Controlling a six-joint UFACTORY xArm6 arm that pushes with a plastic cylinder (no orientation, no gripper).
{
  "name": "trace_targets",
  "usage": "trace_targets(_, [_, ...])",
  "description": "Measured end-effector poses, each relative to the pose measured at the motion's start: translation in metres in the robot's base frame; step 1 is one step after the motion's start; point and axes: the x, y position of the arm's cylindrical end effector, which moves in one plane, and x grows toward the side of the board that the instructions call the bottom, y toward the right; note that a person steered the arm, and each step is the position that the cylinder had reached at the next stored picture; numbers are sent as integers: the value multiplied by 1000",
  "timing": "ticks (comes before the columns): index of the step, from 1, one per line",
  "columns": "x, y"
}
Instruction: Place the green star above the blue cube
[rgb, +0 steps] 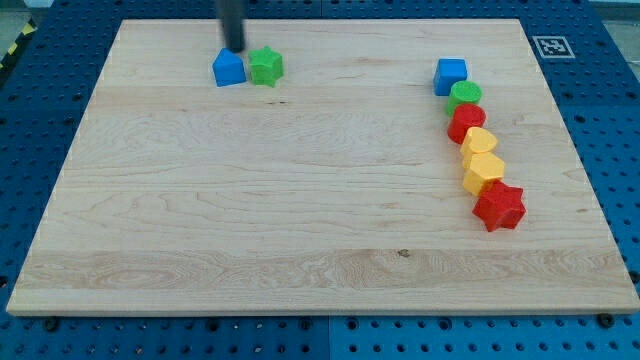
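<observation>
The green star (266, 67) sits near the view's top left, just to the right of a blue block (229, 68). My tip (234, 49) is just above that blue block, at its top edge, slightly left of the star. A blue cube (451, 75) sits at the view's top right, at the head of a line of blocks.
Below the blue cube runs a line: a green round block (465, 96), a red block (466, 122), two yellow blocks (480, 142) (484, 171) and a red star (499, 206). The wooden board (300, 200) lies on a blue pegboard.
</observation>
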Motion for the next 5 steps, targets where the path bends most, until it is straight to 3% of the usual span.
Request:
trace_targets(1, [2,-52])
trace_targets(2, [14,-47])
trace_targets(5, [45,29])
